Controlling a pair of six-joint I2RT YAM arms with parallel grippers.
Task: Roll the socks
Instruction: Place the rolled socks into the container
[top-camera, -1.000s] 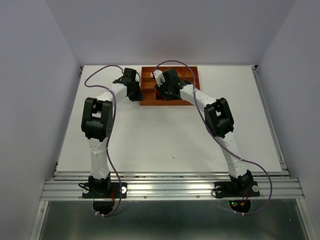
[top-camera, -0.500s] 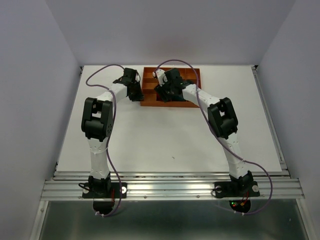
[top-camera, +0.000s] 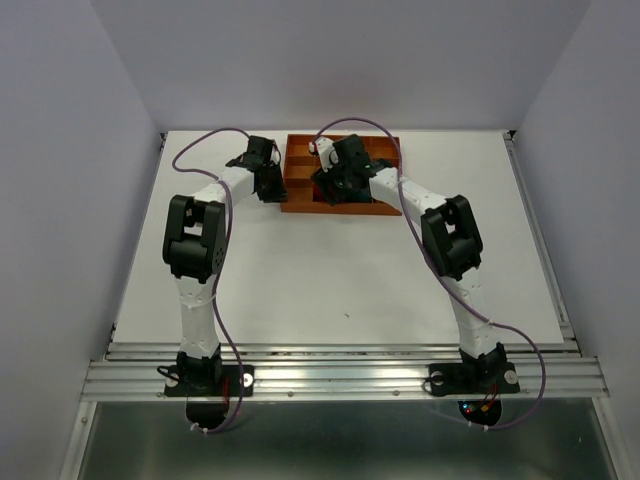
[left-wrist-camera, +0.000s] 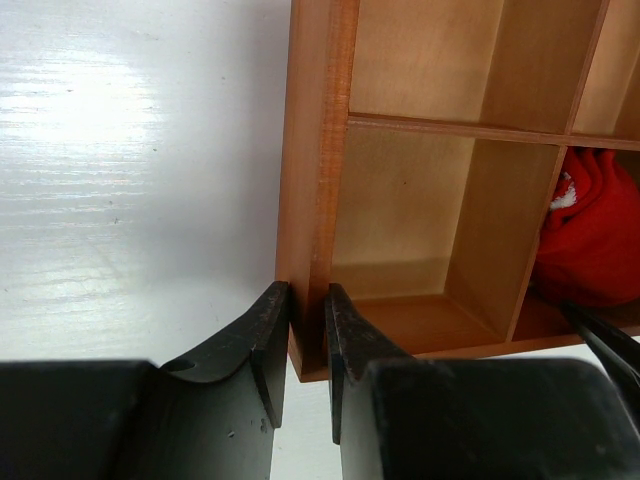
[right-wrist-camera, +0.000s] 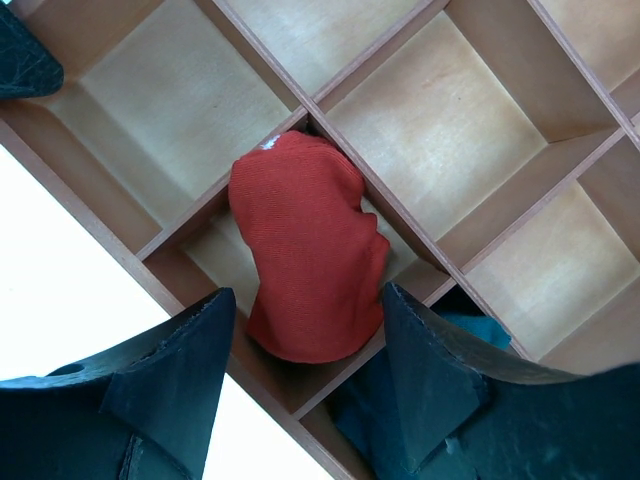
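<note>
A red sock (right-wrist-camera: 305, 260), bunched into a bundle, lies in a compartment at the near edge of the orange-brown tray (top-camera: 382, 150). My right gripper (right-wrist-camera: 308, 295) hovers just above it, open, one finger on each side and neither touching it. In the neighbouring compartment lies a teal sock (right-wrist-camera: 488, 330), partly hidden by the right finger. The red sock (left-wrist-camera: 590, 240) also shows at the right of the left wrist view. My left gripper (left-wrist-camera: 308, 300) is shut on the tray's left wall (left-wrist-camera: 315, 150) at its near corner.
The tray has several bare wooden compartments (right-wrist-camera: 440, 120) split by thin dividers. White table (top-camera: 330, 270) stretches in front of the tray and to its left (left-wrist-camera: 130, 150). Both arms reach to the table's far side.
The right wrist has shifted slightly right over the tray and its jaws have spread apart. The left arm has stayed where it was.
</note>
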